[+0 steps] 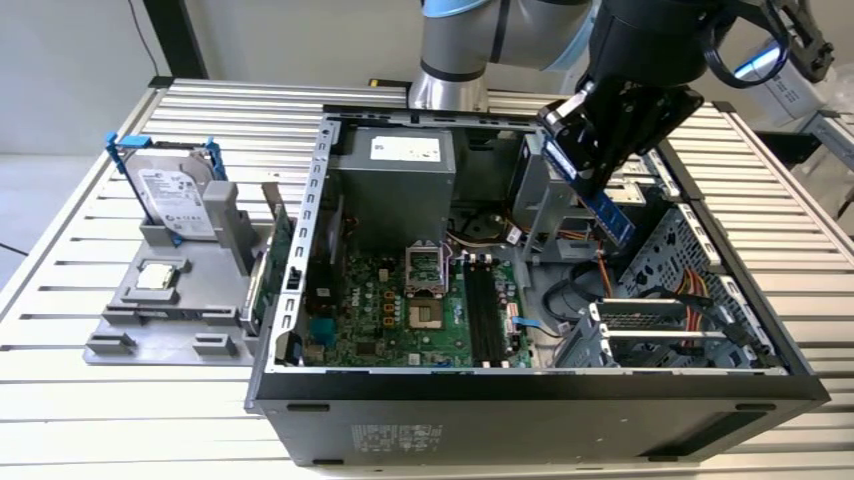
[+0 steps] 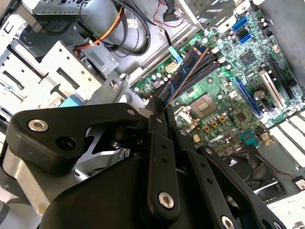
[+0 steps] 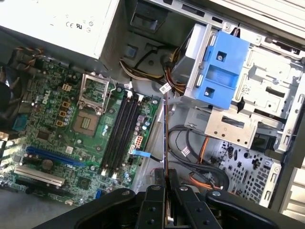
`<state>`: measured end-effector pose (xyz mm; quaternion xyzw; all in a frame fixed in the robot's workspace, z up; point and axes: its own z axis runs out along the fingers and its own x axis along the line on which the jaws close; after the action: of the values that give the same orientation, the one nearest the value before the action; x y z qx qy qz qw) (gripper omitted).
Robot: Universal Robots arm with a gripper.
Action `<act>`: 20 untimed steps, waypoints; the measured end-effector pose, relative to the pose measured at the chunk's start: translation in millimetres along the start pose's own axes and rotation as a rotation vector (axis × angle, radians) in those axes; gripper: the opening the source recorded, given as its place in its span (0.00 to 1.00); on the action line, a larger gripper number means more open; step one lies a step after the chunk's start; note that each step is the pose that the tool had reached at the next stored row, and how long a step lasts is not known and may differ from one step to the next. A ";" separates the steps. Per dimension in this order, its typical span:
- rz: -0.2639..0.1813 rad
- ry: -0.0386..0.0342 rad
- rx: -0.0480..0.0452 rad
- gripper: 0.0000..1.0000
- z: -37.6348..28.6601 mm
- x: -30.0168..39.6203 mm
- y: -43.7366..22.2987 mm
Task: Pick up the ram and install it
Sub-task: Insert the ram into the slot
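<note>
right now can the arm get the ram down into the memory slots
Probably yes: the jaws hold the ram over the open case, the memory slots below lie bare, and the cables sit off to one side.

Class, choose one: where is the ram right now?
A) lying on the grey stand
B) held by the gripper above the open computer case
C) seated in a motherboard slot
B: the gripper clamps the ram above the open case, over empty memory slots.

The ram [image 1: 610, 210] held in the air
Long, thin, blue-faced stick, steeply tilted, its lower end over the open computer case [image 1: 534, 400].
</note>
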<state>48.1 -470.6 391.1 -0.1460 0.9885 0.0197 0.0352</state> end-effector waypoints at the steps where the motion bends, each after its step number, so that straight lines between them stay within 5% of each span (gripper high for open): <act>1: 0.003 -0.0001 0.0003 0.00 0.0 0.0 0.0; 20: 0.067 -0.0019 0.0050 0.00 0.1 0.0 0.0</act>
<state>48.1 -470.6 391.0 -0.1127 0.9928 0.0186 0.0359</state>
